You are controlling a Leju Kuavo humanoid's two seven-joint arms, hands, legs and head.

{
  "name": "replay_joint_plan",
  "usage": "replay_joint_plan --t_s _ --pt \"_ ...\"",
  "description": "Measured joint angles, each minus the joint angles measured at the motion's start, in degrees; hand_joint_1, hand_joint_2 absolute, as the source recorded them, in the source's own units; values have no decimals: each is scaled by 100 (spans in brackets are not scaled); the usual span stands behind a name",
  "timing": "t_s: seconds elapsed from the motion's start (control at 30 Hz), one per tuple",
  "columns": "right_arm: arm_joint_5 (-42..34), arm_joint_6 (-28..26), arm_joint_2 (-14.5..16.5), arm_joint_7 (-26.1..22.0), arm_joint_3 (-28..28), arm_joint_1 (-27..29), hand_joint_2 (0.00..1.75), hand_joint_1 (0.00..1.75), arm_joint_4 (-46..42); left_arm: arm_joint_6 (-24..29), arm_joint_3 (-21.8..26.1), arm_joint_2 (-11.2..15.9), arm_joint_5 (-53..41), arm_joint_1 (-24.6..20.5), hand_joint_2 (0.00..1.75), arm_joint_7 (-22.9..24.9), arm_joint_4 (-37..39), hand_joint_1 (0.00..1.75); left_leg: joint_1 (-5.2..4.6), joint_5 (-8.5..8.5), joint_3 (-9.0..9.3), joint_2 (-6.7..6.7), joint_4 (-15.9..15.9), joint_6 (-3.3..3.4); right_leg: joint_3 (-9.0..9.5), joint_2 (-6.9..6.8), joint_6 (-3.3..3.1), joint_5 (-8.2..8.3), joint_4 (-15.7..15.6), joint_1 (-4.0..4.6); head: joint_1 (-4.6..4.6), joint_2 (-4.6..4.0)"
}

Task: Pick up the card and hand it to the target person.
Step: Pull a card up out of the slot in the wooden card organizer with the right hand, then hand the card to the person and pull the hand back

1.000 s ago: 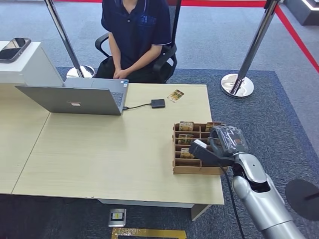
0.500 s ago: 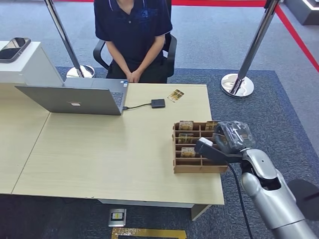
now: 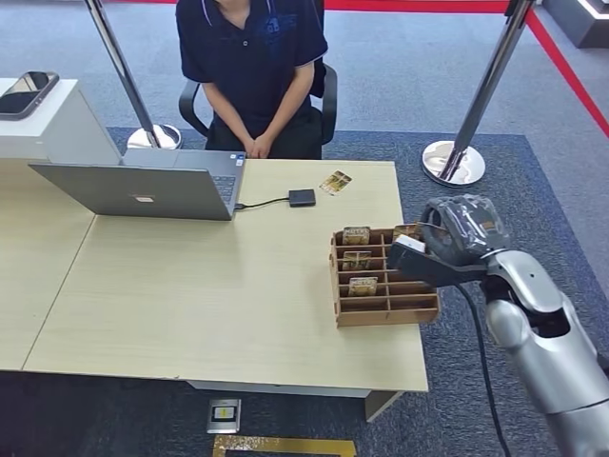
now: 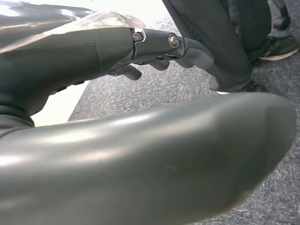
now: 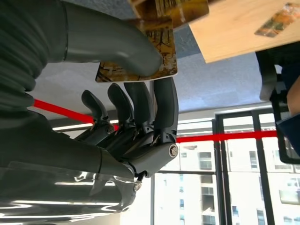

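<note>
- right hand (image 3: 460, 243) sits just off the desk's right edge, next to the wooden card rack (image 3: 381, 309)
- the right wrist view shows it pinching a card (image 5: 161, 51) between the thick thumb and the dark fingers (image 5: 166, 105), so the card's off the rack and in its grip
- left hand (image 4: 152, 51) hangs low over grey carpet, fingers loosely curled, nothing in it as far as I can see; can't really call it spread or closed
- rack still has a few cards in its slots, and it sits near the right end of the desk (image 3: 215, 286)
- one loose card (image 3: 335, 181) lies by the far edge, next to a small black box (image 3: 302, 197)
- person (image 3: 251, 57) sits across the desk, hands clasped, behind the laptop (image 3: 154, 186)
</note>
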Motion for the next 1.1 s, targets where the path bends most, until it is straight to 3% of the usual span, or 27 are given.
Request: replay_joint_plan --t_s 0.37,0.53,0.7,0.97,1.1 --pt "107 -632 798 173 567 -329 175 144 842 -14 -31 -1 -41 -4 0 -14 7 0 7 1 19 2 -14 -2 21 4 -2 3 -15 7 0 0" --pt "169 -864 1478 238 702 -580 175 143 1745 -16 -49 0 -74 -4 0 42 8 0 7 -1 21 9 -14 -1 21 12 0 3 -14 7 0 0" --pt "142 -925 1799 235 732 -806 175 144 2318 -25 -95 11 -120 -2 0 44 11 0 7 2 14 2 -11 -3 15 2 -2 2 -9 7 0 0" --pt "269 -1294 2845 543 755 -1511 175 146 3868 -62 -198 46 -270 -15 0 79 29 0 5 3 9 19 -9 -1 5 18 -3 4 0 6 0 0" --pt "310 -1331 3091 663 724 -1693 175 147 4223 -77 -201 62 -281 -16 0 25 30 0 8 3 9 0 -7 -3 9 1 -2 -1 -2 8 0 0"
